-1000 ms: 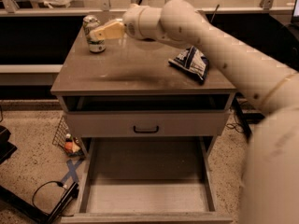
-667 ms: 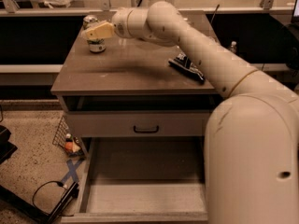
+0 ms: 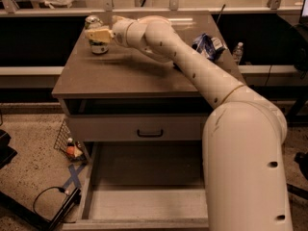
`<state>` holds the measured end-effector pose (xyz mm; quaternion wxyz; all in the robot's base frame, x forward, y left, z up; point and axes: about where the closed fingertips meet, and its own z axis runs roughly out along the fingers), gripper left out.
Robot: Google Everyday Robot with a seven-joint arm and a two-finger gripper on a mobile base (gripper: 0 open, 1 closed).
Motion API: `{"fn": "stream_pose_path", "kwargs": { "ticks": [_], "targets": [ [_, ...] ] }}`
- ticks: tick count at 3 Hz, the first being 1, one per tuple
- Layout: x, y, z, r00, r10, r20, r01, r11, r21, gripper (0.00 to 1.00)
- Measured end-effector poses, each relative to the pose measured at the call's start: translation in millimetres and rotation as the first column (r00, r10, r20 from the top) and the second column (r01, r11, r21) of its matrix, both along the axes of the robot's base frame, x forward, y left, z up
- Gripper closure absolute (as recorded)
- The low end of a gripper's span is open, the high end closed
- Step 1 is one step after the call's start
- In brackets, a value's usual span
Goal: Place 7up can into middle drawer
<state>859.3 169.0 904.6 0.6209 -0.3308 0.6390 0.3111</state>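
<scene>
The 7up can [image 3: 98, 47], pale with a silver top, stands upright at the far left of the cabinet top [image 3: 134, 76]. My gripper [image 3: 99, 34] is at the can's mid-height, its yellowish tip overlapping the can's front. The arm reaches in from the lower right across the cabinet top. The middle drawer [image 3: 144, 203] is pulled out wide open below, with a bare flat floor. Above it sits a drawer front with a black handle [image 3: 149, 133].
A blue-and-white chip bag [image 3: 207, 46] lies at the right of the cabinet top. A water bottle [image 3: 237, 52] stands behind the right edge. A wire basket with small items [image 3: 70, 146] and cables [image 3: 48, 201] lie on the floor at left.
The arm has swung further left and the gripper has closed in on the can. The can has not moved.
</scene>
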Motion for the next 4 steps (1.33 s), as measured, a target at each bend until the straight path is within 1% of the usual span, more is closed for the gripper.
{"fn": "stream_pose_path", "kwargs": {
  "ticks": [1, 3, 4],
  "targets": [
    [5.1, 12.2, -1.0, 0.9998, -0.009, 0.02, 0.008, 0.999, 0.041, 0.47],
    [3.1, 19.5, -1.3, 0.9998, 0.0, 0.019, -0.001, 0.999, 0.043, 0.93],
    [1.9, 20.5, 4.9, 0.9996, 0.0, 0.027, -0.001, 0.999, 0.043, 1.0]
  ]
}}
